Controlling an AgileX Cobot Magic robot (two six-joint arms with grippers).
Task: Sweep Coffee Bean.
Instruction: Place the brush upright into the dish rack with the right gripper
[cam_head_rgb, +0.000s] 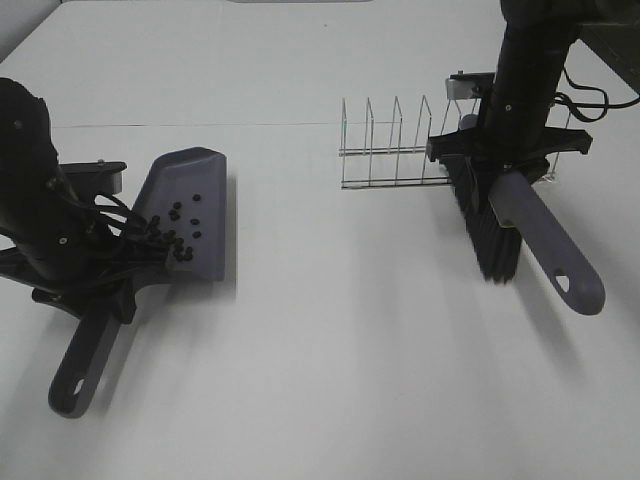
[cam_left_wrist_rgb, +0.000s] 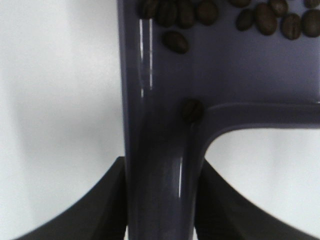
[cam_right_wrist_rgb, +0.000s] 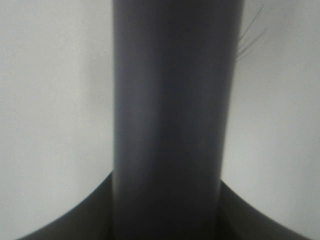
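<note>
The grey-purple dustpan (cam_head_rgb: 190, 205) lies on the white table at the left, tilted, with several coffee beans (cam_head_rgb: 175, 235) gathered in it near the handle end. My left gripper (cam_head_rgb: 105, 275) is shut on the dustpan's handle (cam_left_wrist_rgb: 160, 190); beans (cam_left_wrist_rgb: 175, 42) show close in the left wrist view. My right gripper (cam_head_rgb: 500, 150) is shut on the brush (cam_head_rgb: 545, 235) at the right, holding it with its black bristles (cam_head_rgb: 490, 235) hanging above the table. In the right wrist view only the brush handle (cam_right_wrist_rgb: 170, 115) shows.
A wire rack (cam_head_rgb: 400, 145) stands on the table just left of and behind the brush. The table's far edge runs along the top of the high view.
</note>
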